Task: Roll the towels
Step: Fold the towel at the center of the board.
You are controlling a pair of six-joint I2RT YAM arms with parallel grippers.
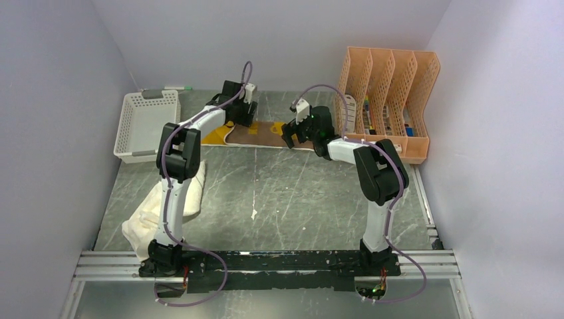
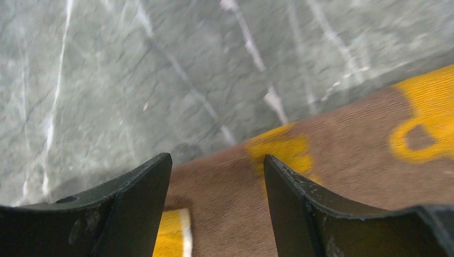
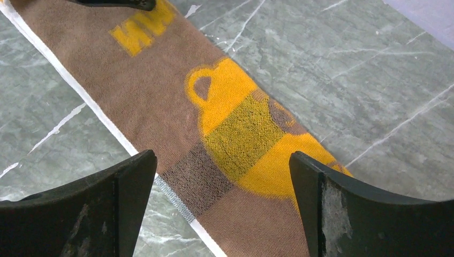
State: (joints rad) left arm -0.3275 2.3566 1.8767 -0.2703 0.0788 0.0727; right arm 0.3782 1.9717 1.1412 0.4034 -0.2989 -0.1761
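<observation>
The left gripper (image 1: 245, 109) hangs over the left part of the flat mustard-yellow and brown cloth towel (image 1: 266, 133), the right gripper (image 1: 290, 133) over its right end, both with jaws parted.

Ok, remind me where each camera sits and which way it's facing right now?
Top external: fixed above and behind the bases, looking down across the table; both arms show whole, left gripper and right gripper at the patterned towel.
Left wrist: on the left wrist, looking down between its own open fingers at the towel's brown edge.
Right wrist: on the right wrist, looking down between its open fingers at the towel's yellow jug print.
Shared: both wrist views see that same towel.
</observation>
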